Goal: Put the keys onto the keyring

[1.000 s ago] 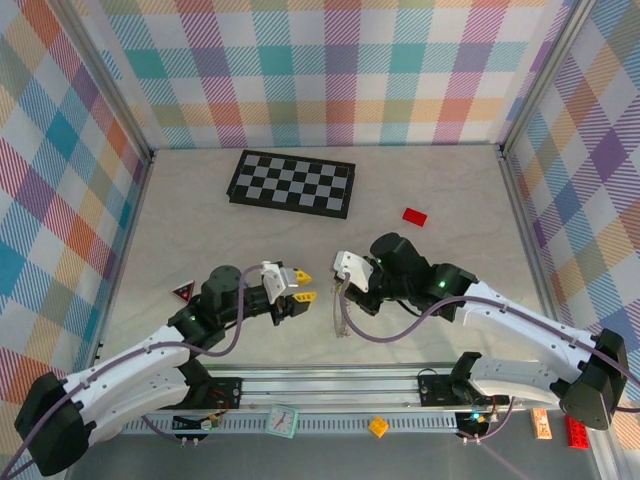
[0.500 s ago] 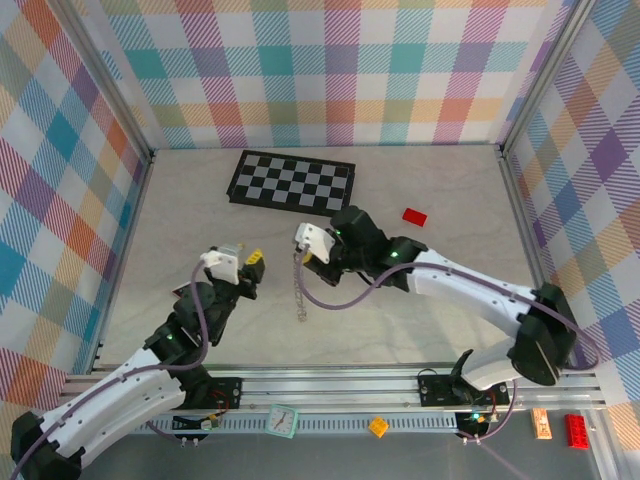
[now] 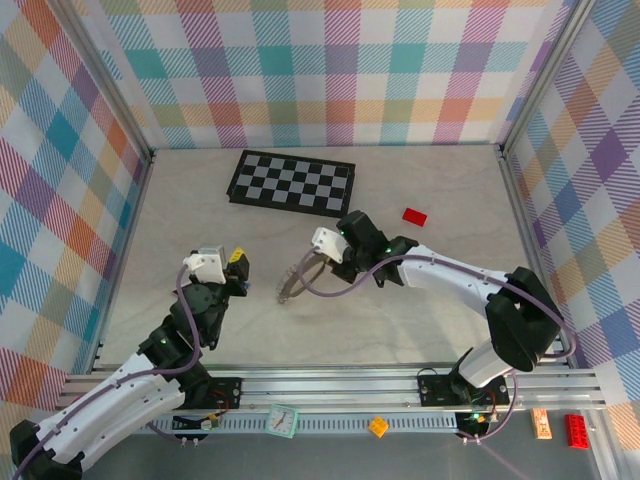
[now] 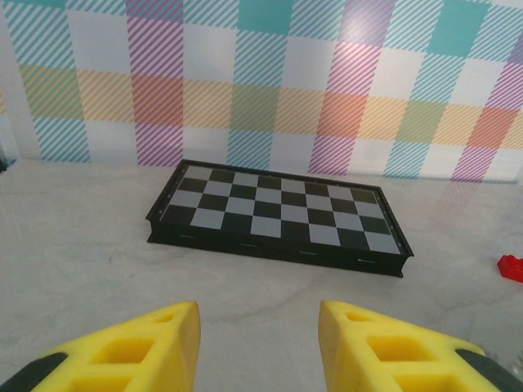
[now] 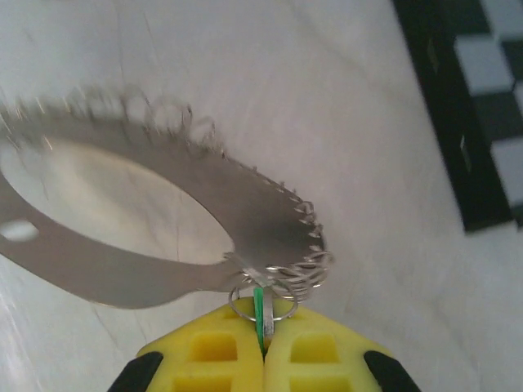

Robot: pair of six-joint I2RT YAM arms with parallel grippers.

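Right gripper [image 5: 263, 331] pinches a green key [image 5: 259, 309], keyring [image 5: 253, 216] dangling over the table [image 3: 180, 200]. Left gripper [image 4: 259, 335] is half-parted and empty, facing the chequered board [image 4: 278, 216]; a red brick [image 3: 414, 216] lies beyond.

The left arm [image 3: 125, 398] and right arm [image 3: 455, 283] had white shells, black joints and trailing purple-grey cables [image 3: 335, 293]; their jaws were blocky yellow, recessed.

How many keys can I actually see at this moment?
1: a green key, seen edge-on, pinched in the shut right tool at the keyring's edge. Another key may be hidden behind the tool or the keyring.
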